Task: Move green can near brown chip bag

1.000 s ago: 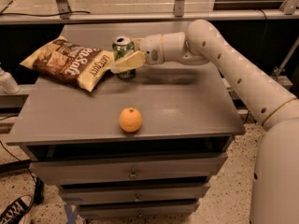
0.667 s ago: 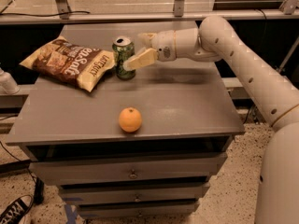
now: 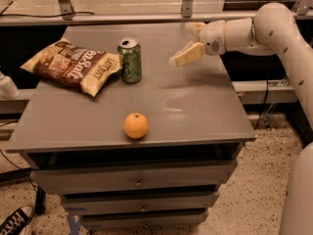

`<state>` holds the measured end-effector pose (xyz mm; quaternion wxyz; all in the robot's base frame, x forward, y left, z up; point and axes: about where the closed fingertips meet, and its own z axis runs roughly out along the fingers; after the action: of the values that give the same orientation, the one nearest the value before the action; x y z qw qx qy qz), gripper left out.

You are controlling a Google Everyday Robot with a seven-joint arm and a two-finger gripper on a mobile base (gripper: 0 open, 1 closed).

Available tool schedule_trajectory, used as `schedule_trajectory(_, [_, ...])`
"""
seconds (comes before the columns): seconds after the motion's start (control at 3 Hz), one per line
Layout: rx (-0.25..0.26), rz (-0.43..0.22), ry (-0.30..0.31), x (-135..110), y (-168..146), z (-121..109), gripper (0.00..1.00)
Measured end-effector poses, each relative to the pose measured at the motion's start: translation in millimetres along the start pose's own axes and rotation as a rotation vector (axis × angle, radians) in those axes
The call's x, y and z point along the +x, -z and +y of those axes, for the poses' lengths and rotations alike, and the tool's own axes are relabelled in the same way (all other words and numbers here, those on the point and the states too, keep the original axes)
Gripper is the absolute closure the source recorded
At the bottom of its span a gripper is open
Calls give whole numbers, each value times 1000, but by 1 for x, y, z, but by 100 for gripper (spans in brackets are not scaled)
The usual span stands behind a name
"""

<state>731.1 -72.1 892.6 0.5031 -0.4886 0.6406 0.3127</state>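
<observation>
**Can parked beside bag, gripper clear of it**

Obs, single cam view. You have the green can standing upright on the grey cabinet top, back-left area, silver lid w/ pull tab facing up. It sits just beside the brown chip bag, at the bag's right edge. The bag's tan corner looks to reach the can's side, but whether they actually touch can't be told. Bag lies flat, label up, dark centre w/ white lettering, long axis running diagonally from back-left to front-right.

Your gripper hangs in the air to the right of the can, well apart from it, above the back-right part of the top. Fingers are spread wide w/ nothing between them. One tan finger points down-left toward the can; the other sits higher, nearer the back edge. The white arm extends in from the right side of the view, forearm approx level.

Other items:
- An orange rests near the front edge, approx centre-left, well apart from can and bag.
- Below the top are three drawer fronts w/ small knobs.
- A metal rail runs behind the cabinet.
- Speckled floor shows at right.
- A black-and-white shoe sits at the bottom-left corner.
</observation>
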Motion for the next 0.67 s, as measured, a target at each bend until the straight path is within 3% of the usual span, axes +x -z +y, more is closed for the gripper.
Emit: schedule_trajectory(0.67, [256,67,17,-1,129,-64,0])
